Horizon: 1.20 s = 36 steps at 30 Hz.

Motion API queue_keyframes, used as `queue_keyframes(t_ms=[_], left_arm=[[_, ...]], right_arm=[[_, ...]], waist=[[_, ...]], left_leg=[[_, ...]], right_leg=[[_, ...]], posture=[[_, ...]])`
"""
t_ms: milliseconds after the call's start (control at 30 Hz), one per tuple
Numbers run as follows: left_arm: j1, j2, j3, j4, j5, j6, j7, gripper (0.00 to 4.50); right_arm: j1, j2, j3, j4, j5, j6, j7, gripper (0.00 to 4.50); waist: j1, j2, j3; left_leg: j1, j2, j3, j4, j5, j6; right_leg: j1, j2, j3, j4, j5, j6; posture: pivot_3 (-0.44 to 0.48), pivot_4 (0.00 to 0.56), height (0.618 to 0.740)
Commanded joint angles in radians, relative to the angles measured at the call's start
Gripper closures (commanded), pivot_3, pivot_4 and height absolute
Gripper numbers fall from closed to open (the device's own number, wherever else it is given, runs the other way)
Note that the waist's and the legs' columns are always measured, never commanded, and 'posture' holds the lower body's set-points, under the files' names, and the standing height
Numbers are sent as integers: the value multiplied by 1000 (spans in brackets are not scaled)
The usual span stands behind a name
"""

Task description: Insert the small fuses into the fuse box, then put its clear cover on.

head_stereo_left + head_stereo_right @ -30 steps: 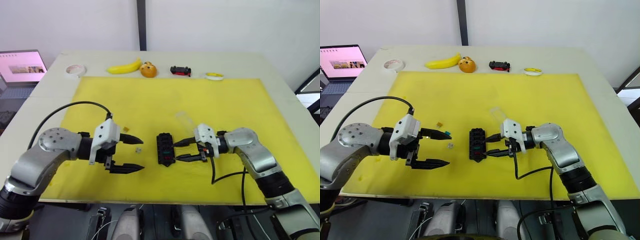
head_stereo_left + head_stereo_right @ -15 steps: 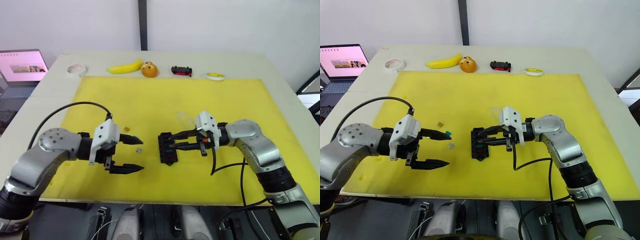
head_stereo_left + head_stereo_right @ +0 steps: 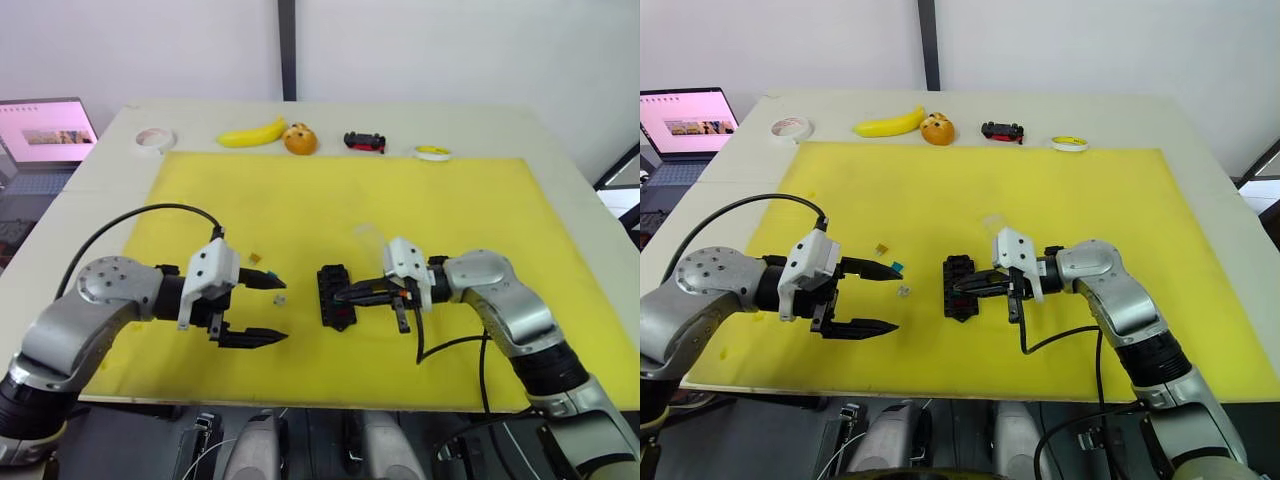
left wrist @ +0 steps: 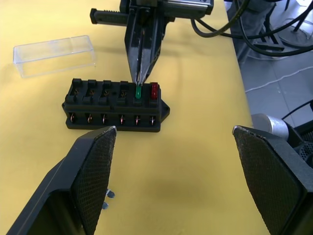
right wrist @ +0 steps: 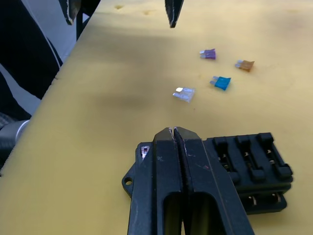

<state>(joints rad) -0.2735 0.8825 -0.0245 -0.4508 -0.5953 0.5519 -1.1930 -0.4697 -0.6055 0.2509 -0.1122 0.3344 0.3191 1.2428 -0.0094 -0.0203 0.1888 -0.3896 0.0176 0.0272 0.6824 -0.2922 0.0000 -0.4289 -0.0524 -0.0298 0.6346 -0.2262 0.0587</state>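
The fuse box [image 4: 116, 106] lies flat on the yellow mat [image 3: 330, 200] near the middle of the counter [image 3: 520, 130]. Two of its six slots are filled: a red fuse [image 4: 154, 90] sits in the end slot, and a green fuse [image 4: 138, 91] stands in the slot next to it. The other four slots are empty, with bare metal contacts showing along the side of the box.

The right claw [image 4: 140, 73] is pinched shut, its two fingertips pressed together directly over the green fuse and touching its top edge. Whether the fuse is fully seated cannot be told.

The left claw [image 3: 262, 308] hovers above the mat to the left of the box, spread wide and holding nothing.

Four fuses lie loose on the mat between the left claw and the box: a grey-white fuse [image 5: 184, 94] nearest the box, then a teal fuse [image 5: 222, 82], a brown fuse [image 5: 244, 64] and a purple fuse [image 5: 209, 54], all close together and apart from one another.

The clear cover [image 4: 55, 55] rests on the mat just beyond the box, on its far right side, empty and not touching the box.

Along the far edge of the counter stand a tape roll [image 3: 152, 139], a banana [image 3: 250, 133], an orange fruit [image 3: 298, 139], a toy car [image 3: 363, 141] and a yellow-rimmed lid [image 3: 432, 153]. A laptop [image 3: 45, 128] sits open off the left corner.
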Motion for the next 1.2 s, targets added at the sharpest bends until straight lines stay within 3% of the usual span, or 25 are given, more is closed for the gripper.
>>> queue_keyframes(t_ms=[33,333,667,833,967,1033,1067,1100,1200], left_arm=[[4,-3,7,-25,5,-18,10,485],[19,-7,12,-36,8,-23,30,485],[37,-8,66,-34,-25,6,67,485],[50,49,153,-3,-63,69,71,485],[113,162,283,46,-89,190,72,485],[174,203,356,78,-93,225,59,485],[210,221,387,91,-82,229,50,243],[246,235,416,105,-69,227,39,0],[369,273,542,179,-27,221,-6,0]], right_arm=[[2,12,3,-7,-6,-12,-6,4456],[10,-8,59,82,-85,-65,9,4456],[-105,-44,-143,-86,172,233,-29,4456],[-119,-137,-230,-155,228,307,-33,4456],[-23,-291,-315,-157,201,271,18,4456],[33,-363,-353,-126,189,249,48,3890],[58,-395,-370,-108,182,238,62,3563],[80,-423,-386,-86,172,218,76,3097],[137,-512,-455,16,137,156,108,1602]], waist=[[0,0,0],[0,0,0],[0,1,1],[1,1,1],[2,1,1],[1,2,1],[0,2,1],[-1,2,1],[-3,2,1]], left_leg=[[0,0,0,0,0,0],[0,0,0,0,0,0],[0,0,0,0,0,0],[-1,0,-1,0,0,0],[-1,-1,-1,-1,0,0],[-1,-1,0,-1,0,0],[-1,-1,1,-1,0,0],[-1,-1,1,-1,0,0],[-1,-1,2,-1,0,0]], right_leg=[[0,0,0,0,0,0],[0,0,0,0,0,0],[0,0,0,0,0,0],[-1,-1,0,-1,0,0],[-1,-2,0,-1,0,0],[-1,-3,-1,-2,0,0],[-1,-4,-1,-2,0,0],[-1,-4,-1,-2,0,0],[-1,-4,-1,-3,-2,-3]], posture=[[0,150,737],[0,150,737],[0,150,737],[0,150,737],[0,150,737],[0,150,737],[0,150,737],[0,150,737],[0,150,737]])
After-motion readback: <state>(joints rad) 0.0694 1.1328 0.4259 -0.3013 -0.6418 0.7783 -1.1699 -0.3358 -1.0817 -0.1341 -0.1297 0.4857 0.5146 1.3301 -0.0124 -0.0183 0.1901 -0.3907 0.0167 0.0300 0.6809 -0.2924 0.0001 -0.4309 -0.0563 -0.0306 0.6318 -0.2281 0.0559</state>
